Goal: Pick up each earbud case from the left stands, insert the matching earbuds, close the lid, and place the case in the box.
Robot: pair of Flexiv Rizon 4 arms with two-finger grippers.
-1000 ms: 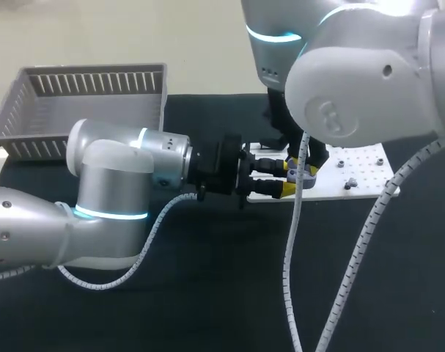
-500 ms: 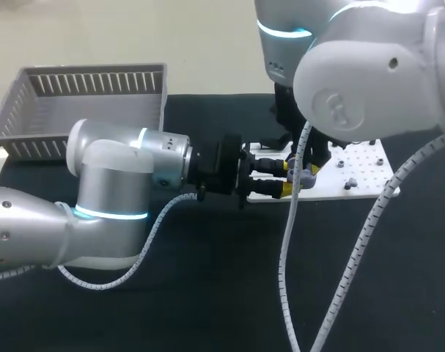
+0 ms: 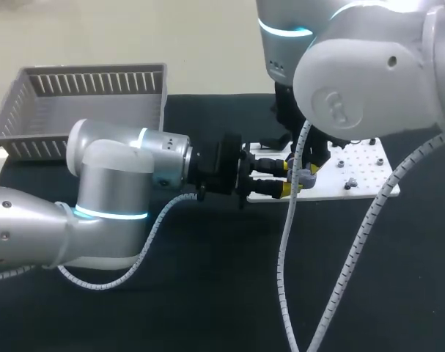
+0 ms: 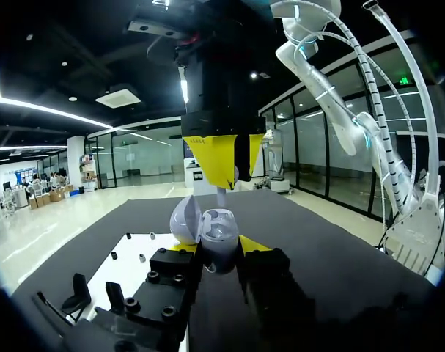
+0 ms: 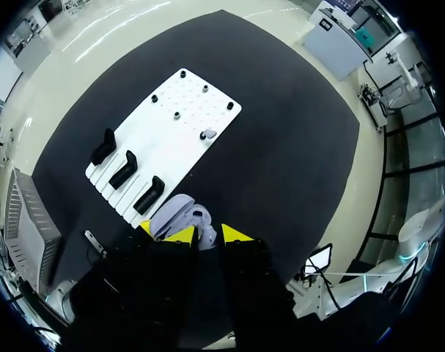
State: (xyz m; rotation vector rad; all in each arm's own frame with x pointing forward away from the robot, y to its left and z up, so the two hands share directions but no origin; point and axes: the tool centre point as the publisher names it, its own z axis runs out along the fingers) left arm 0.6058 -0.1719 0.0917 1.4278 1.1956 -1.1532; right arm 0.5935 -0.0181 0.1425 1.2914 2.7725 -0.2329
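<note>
An open lavender earbud case (image 4: 216,233) sits between the yellow tips of my left gripper (image 4: 218,249), which is shut on its body; the lid (image 4: 184,220) leans open to one side. In the head view the case (image 3: 304,173) is held over the white board's near edge. My right gripper (image 4: 221,165) hangs straight above the case, shut on a small pale earbud (image 4: 221,195) whose end points into the case. In the right wrist view the right gripper (image 5: 204,235) has the case (image 5: 174,209) just ahead of its tips.
The white pegged board (image 5: 171,139) carries three black stands (image 5: 123,169) and one loose earbud (image 5: 207,134). A grey slatted basket (image 3: 90,103) stands at the table's back left. My right arm's cable (image 3: 292,242) hangs over the table's middle.
My right arm has shifted slightly to the right, then stayed still. The left arm and the case have not moved.
</note>
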